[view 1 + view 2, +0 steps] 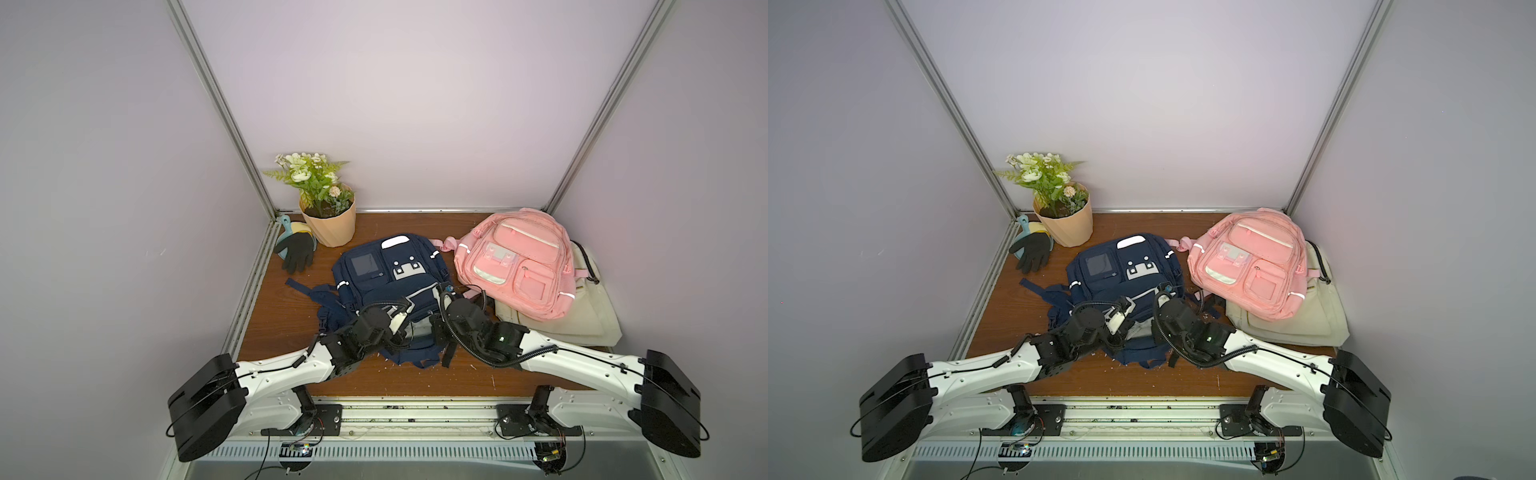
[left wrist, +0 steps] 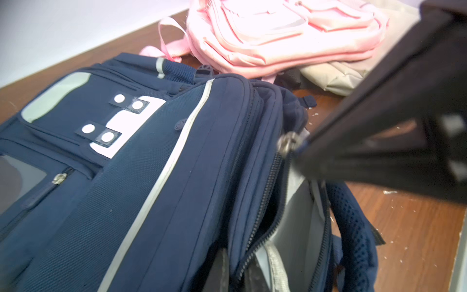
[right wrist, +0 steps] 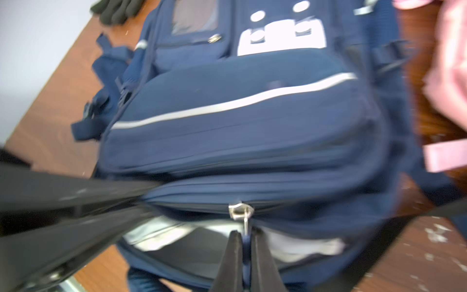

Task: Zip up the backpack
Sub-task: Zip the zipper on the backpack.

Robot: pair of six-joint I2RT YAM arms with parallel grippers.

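A navy backpack (image 1: 386,270) (image 1: 1121,270) lies flat mid-table with its main compartment gaping at the near end, grey lining (image 2: 300,227) showing. My right gripper (image 3: 247,260) is shut on the blue pull tab hanging from the silver zipper slider (image 3: 240,211) (image 2: 288,142). My left gripper (image 2: 238,275) is closed with the compartment's zipper edge (image 2: 255,242) pinched between its fingers, a short way along the opening from the slider. In both top views the two grippers (image 1: 409,330) (image 1: 435,324) meet over the pack's near end.
A pink backpack (image 1: 519,266) rests on a beige bag (image 1: 582,324) at the right. A potted plant (image 1: 328,224), a black glove (image 1: 296,251) and a teal scoop (image 1: 286,226) sit at the back left. Loose navy straps (image 1: 311,291) trail left of the pack.
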